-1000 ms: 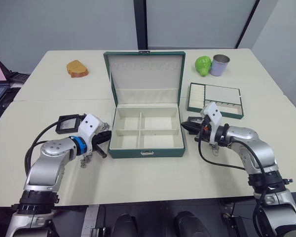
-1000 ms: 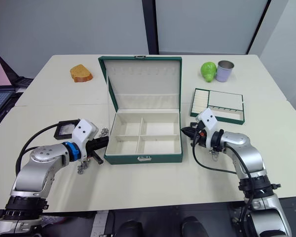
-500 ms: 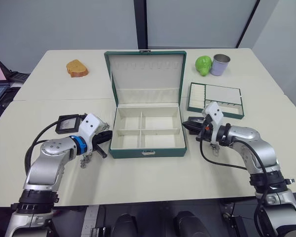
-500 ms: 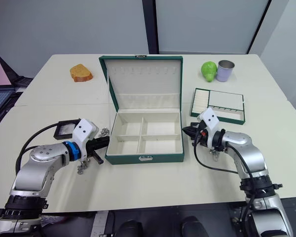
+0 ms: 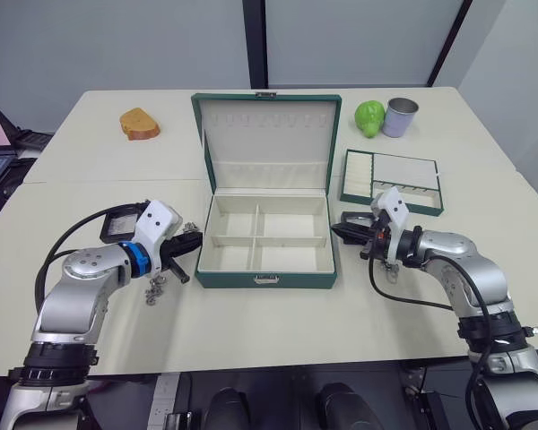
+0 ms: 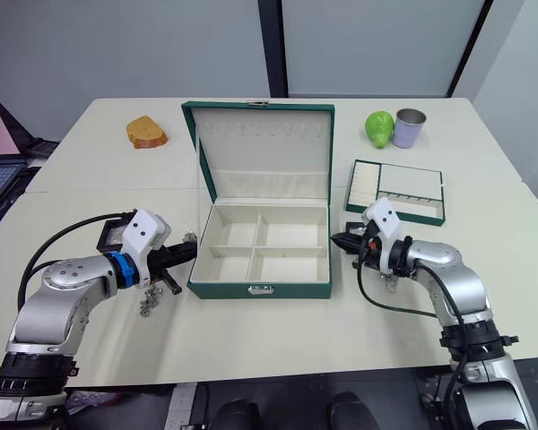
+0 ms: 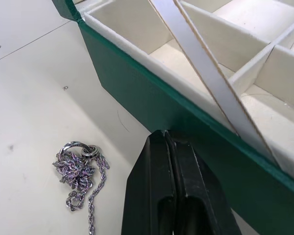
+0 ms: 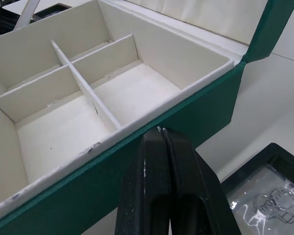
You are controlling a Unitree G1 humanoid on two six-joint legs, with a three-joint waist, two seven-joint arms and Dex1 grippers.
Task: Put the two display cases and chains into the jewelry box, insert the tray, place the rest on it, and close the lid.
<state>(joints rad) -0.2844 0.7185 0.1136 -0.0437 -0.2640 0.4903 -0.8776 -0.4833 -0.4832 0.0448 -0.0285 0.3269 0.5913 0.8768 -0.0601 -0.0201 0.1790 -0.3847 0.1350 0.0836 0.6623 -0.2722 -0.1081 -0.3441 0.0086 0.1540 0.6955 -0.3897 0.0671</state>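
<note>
The jewelry box (image 5: 268,242) sits open mid-desk (image 5: 278,331), all 4 compartments empty, lid (image 5: 265,131) upright. Left gripper (image 5: 190,245) is pinched together just off the box's left wall; right gripper (image 5: 341,230) is also closed on nothing, tip beside the right wall. Both forearms lie low, pointing inward at the box. 1 display case (image 5: 119,227) lies left of the box, another (image 8: 264,200) just right of it. Chains (image 7: 78,171) are bunched left of the box; they look light, floppy and slippery, so I'd pinch the thick clump. Tray (image 5: 393,181) waits right of the box.
</note>
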